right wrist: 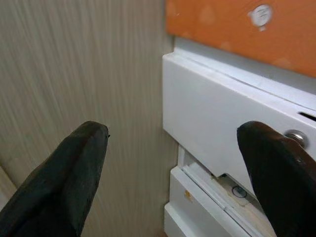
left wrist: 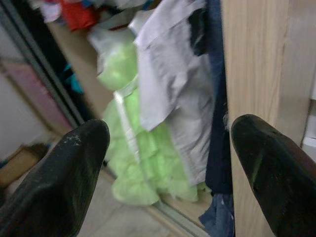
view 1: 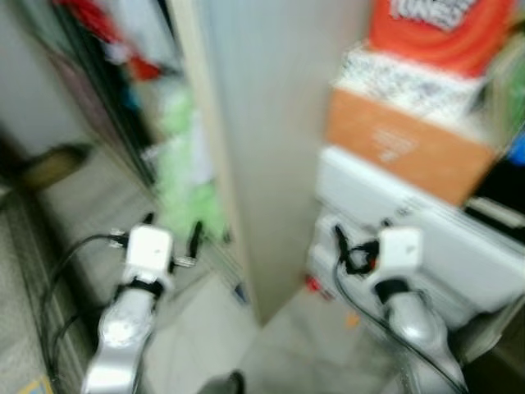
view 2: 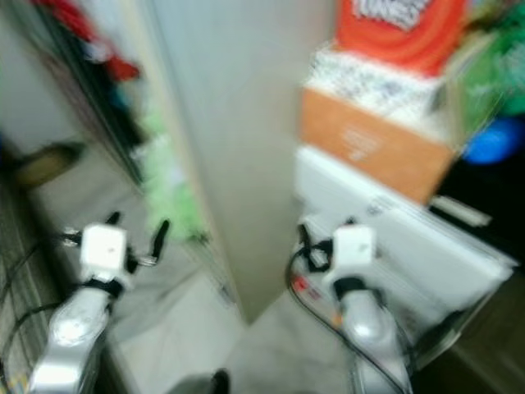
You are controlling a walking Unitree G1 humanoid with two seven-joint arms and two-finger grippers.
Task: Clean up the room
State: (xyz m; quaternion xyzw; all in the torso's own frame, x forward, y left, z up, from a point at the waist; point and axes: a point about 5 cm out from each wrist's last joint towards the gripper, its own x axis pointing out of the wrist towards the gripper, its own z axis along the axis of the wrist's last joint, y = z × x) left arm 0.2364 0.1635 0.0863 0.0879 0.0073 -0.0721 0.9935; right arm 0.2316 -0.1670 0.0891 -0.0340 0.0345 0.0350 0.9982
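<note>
The head views are blurred. My left gripper (left wrist: 168, 143) is open and holds nothing, and it faces an open wardrobe. Inside hang a fluffy light-green garment (left wrist: 133, 163), a pale grey garment (left wrist: 173, 98) and a dark blue one (left wrist: 217, 163). A wooden side panel (view 1: 271, 164) stands between the two arms. My right gripper (right wrist: 173, 138) is open with nothing between its fingers. It is close to a white drawer unit that stands under an orange box (view 1: 402, 148).
A speckled box (view 1: 410, 82) and a red-orange bag (view 1: 443, 29) top the stack on the right. Red clothing (view 1: 90, 20) hangs high in the wardrobe. A brown shoe-like object (view 1: 53, 164) lies on the floor at the left. Black cables trail beside both arms.
</note>
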